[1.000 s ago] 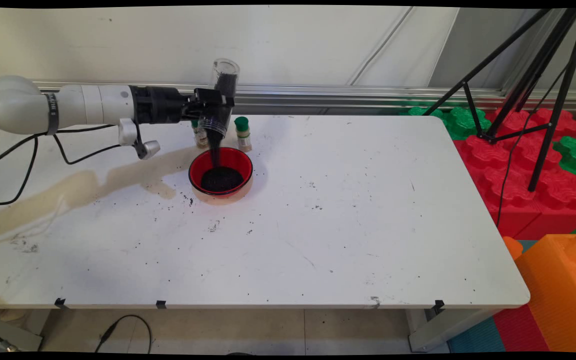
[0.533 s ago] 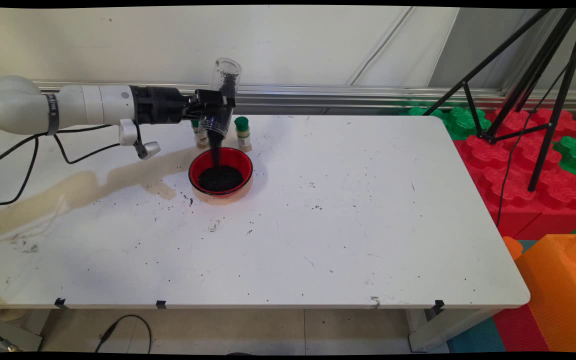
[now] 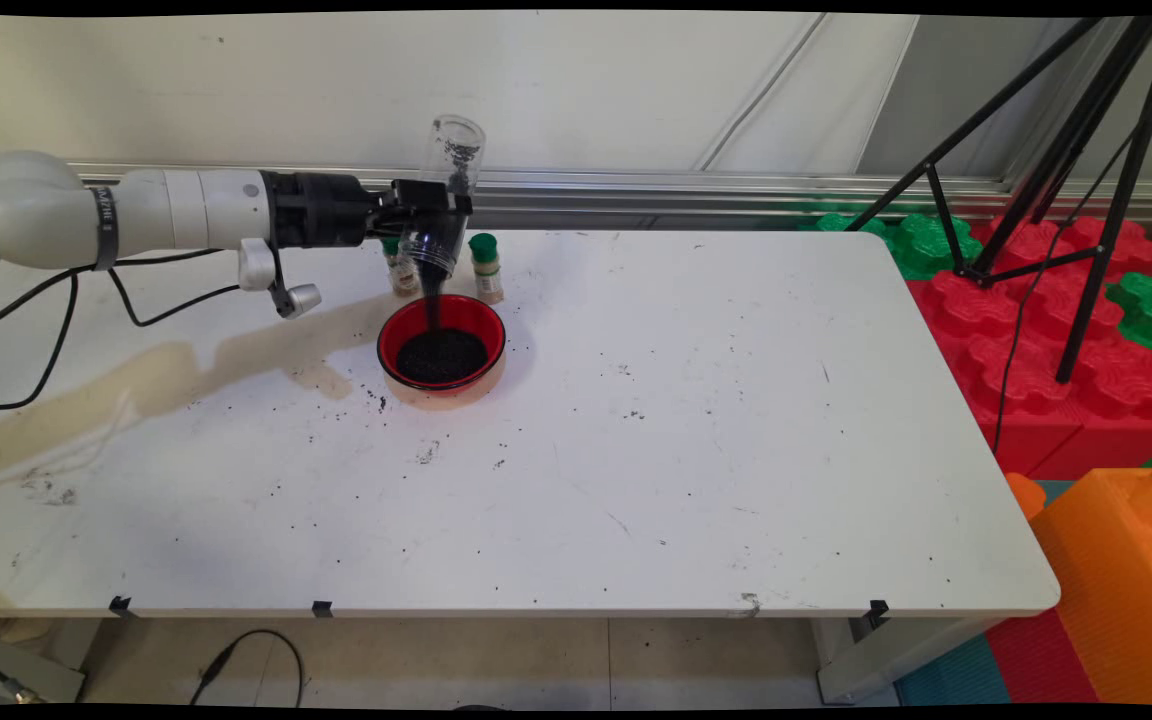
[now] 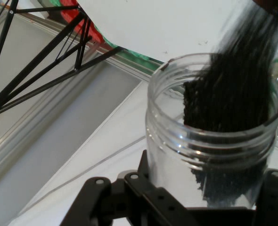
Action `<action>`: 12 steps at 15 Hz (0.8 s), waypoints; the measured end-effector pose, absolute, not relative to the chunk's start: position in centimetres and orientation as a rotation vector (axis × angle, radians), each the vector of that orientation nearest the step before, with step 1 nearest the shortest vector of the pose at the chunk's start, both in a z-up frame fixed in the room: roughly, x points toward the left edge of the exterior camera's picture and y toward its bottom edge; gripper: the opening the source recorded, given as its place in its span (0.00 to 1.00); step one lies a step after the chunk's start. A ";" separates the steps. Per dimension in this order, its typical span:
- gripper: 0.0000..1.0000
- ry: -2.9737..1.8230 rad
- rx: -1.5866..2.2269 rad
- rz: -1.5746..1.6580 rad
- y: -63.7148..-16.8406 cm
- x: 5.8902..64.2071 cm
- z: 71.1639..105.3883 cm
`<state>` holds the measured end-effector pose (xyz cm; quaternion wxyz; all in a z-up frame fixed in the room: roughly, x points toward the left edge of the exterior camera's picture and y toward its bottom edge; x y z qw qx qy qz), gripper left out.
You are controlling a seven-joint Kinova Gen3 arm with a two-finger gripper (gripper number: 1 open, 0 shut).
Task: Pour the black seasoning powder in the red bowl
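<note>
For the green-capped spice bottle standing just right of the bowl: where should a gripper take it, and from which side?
Probably the green-capped spice bottle by its body below the cap, fingers closing horizontally, coming from the right. It stands upright; the red bowl sits in front, and the gripper holding the upturned clear jar crowds its left.

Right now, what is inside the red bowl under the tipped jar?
The round red bowl holds a heap of black granules, fed by a thin stream from the clear plastic jar in the end effector. The bowl's bottom is covered.

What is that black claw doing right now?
Gripper: shut on the clear plastic jar, upended, with black grains streaming into the red bowl.
</note>
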<state>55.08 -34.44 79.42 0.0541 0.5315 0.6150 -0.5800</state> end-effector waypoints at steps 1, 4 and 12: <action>0.00 1.865 1.617 -1.762 -34.4 55.1 79.4; 0.00 1.859 1.621 -1.761 -34.4 55.0 79.4; 0.00 1.829 1.642 -1.759 -34.3 55.0 79.5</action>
